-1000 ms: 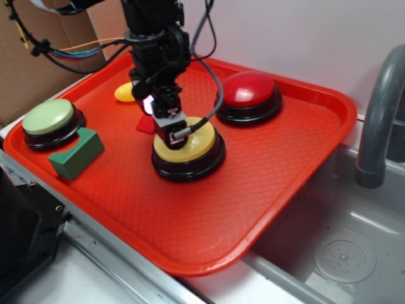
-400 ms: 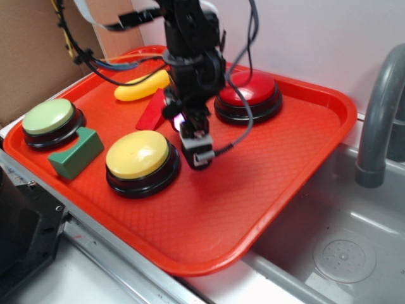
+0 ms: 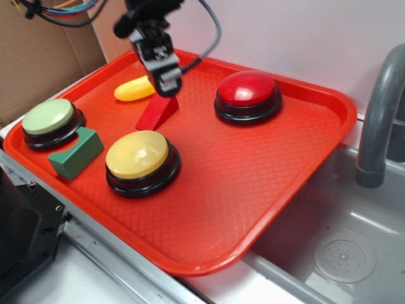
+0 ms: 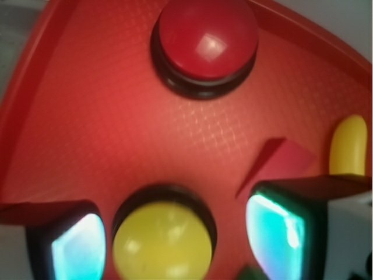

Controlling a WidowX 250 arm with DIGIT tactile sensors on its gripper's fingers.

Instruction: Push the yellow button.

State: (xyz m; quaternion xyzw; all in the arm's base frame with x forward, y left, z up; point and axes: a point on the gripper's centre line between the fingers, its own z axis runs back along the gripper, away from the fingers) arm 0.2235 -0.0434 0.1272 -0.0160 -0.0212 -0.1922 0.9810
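- The yellow button (image 3: 137, 154) sits on its black round base in the front left part of the red tray (image 3: 297, 183), with nothing touching its glossy dome.
- In the wrist view the yellow button (image 4: 162, 245) lies low in the picture, between the two glowing finger pads (image 4: 78, 248).
- The green block (image 3: 76, 152) with a curved notch stands just beside it on the left.
- The pale green button (image 3: 49, 118) sits behind that block, near the tray's left rim.
- The red wedge (image 3: 156, 113) lies behind the yellow button, apart from it.
- The yellow bean-shaped piece (image 3: 133, 89) lies further back, near the wedge.
- The red button (image 3: 247, 89) stands well apart toward the tray's back right.
- The end effector (image 3: 166, 81) hangs raised above the red wedge and the bean-shaped piece, clear of every button, with a cable looping off it.
- Its fingers stand apart in the wrist view, with nothing between them, so it is open.
- The tray rests partly on the counter (image 3: 69, 278) and partly over a grey sink (image 3: 335, 253), beside a grey faucet (image 3: 380, 120).
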